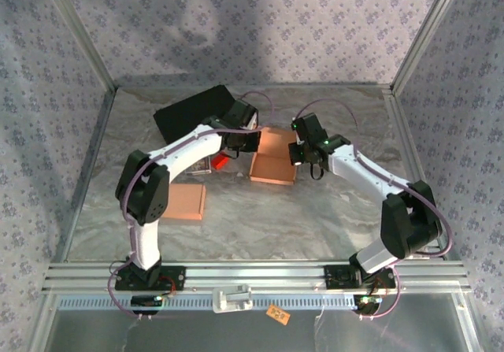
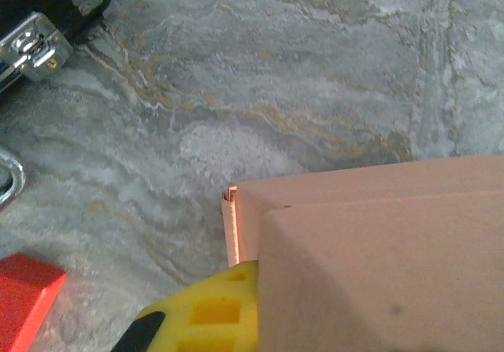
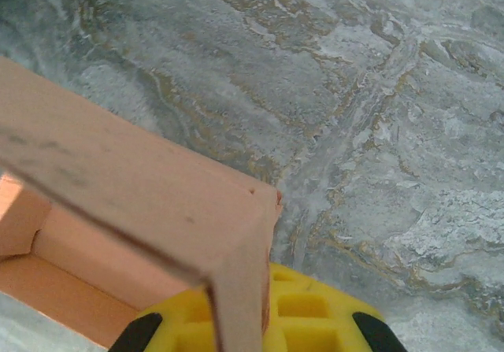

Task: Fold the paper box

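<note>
Tan cardboard box (image 1: 273, 161) likely light, thin, crease-prone, best held at wall edges near corners; left gripper (image 1: 253, 142) and right gripper (image 1: 298, 155) jaws pinched narrow on opposite walls.

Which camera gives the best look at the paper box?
The top external view: the whole paper box shows there, open above the table. The left wrist view gives one outer corner; the right wrist view, one wall and some of the inside.

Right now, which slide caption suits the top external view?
Left gripper and right gripper clamp opposite sides of the paper box above the marbled table.
</note>
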You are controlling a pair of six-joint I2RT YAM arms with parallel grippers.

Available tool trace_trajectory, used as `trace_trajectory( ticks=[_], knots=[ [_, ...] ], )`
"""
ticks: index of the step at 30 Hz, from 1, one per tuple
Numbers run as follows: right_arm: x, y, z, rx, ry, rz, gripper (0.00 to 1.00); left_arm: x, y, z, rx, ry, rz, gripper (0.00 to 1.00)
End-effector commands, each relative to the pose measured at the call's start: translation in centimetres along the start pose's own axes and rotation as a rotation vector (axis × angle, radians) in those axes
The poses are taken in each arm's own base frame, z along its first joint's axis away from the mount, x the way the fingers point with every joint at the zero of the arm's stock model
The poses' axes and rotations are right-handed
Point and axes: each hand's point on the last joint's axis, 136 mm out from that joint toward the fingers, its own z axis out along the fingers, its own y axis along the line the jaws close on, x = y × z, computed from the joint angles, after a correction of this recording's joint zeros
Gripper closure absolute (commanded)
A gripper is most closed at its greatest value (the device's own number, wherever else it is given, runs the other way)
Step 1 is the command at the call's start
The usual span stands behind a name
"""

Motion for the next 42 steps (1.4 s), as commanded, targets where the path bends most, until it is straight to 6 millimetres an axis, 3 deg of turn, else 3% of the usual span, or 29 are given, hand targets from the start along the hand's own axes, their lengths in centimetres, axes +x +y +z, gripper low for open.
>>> trace_trajectory(
  ticks=[1,6,10,25,37,42],
  knots=[
    [-2.9,-0.4,0.1,0.025,-0.119,0.135,1.00,-2.5,-0.5,0.2,0.014,-0.071,-0.037,1.00],
    [-3.8,-1.0,1.0,0.044,-0.159,0.199,1.00,-4.5,-1.2,0.8,0.039,-0.123,-0.021,1.00],
    [-4.5,-1.4,2.1,0.055,-0.156,0.221,1.00,-4.9,-1.5,1.9,0.052,-0.118,-0.013,1.00],
    [-3.8,-1.3,4.1,0.069,-0.174,0.328,1.00,-3.6,-1.5,3.9,0.100,-0.132,-0.001,1.00],
    [-1.8,-1.2,4.7,0.086,-0.147,0.267,1.00,-1.6,-0.5,5.6,0.083,-0.118,0.010,1.00],
    [-1.5,-1.3,2.8,0.083,-0.101,0.335,0.75,-0.6,-0.1,6.4,0.058,-0.084,0.019,1.00]
  ],
)
